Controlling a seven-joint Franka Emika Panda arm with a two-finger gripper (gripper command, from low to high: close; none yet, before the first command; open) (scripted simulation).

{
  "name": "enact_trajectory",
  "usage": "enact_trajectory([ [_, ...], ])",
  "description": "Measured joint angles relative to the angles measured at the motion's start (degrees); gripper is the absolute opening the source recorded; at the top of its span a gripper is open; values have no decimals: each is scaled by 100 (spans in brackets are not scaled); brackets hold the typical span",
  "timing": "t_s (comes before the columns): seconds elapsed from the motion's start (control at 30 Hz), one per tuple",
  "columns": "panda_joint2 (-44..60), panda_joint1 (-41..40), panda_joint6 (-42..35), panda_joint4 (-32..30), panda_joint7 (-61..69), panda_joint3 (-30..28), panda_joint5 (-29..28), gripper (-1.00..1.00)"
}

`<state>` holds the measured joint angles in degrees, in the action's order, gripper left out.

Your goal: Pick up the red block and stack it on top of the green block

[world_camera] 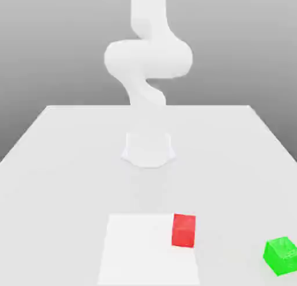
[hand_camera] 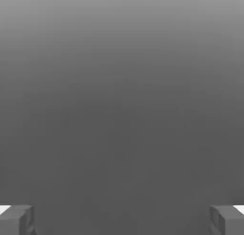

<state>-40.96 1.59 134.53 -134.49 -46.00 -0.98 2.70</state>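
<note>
Red block [world_camera: 183,231]: it sits towards the near end of the pale worktop [world_camera: 69,192], at the far corner of a white square [world_camera: 148,250], on the exterior view's right. Well apart from it, further to that side and a touch nearer, I see the green block [world_camera: 281,256], turned at an angle. My pincer [hand_camera: 122,220] stands wide. Behind the blocks, my white arm [world_camera: 148,58] rises from its base [world_camera: 148,150], against a grey backdrop [world_camera: 243,47].
</note>
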Motion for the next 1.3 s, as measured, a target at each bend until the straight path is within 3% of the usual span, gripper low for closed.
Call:
enact_trajectory([
  [0.2, 1377, 378, 730, -713, -119, -42, 630, 0],
  [0.4, 2654, 580, 1441, -1397, -495, 216, 869, 0],
  [0.53, 3458, 619, 1951, -1865, -1048, 425, 607, 0],
  [0.63, 4023, 682, 2337, -2221, -1754, 455, -1, 0],
  [0.9, 5331, 773, 3426, -2177, -2222, 284, -529, 0],
  [0.93, 5499, 790, 3567, -2159, -2235, 265, -537, -100],
  [1.17, 5539, 786, 3606, -2153, -2256, 265, -561, -100],
  [1.3, 4984, 748, 3139, -2222, -2190, 323, -488, -100],
])
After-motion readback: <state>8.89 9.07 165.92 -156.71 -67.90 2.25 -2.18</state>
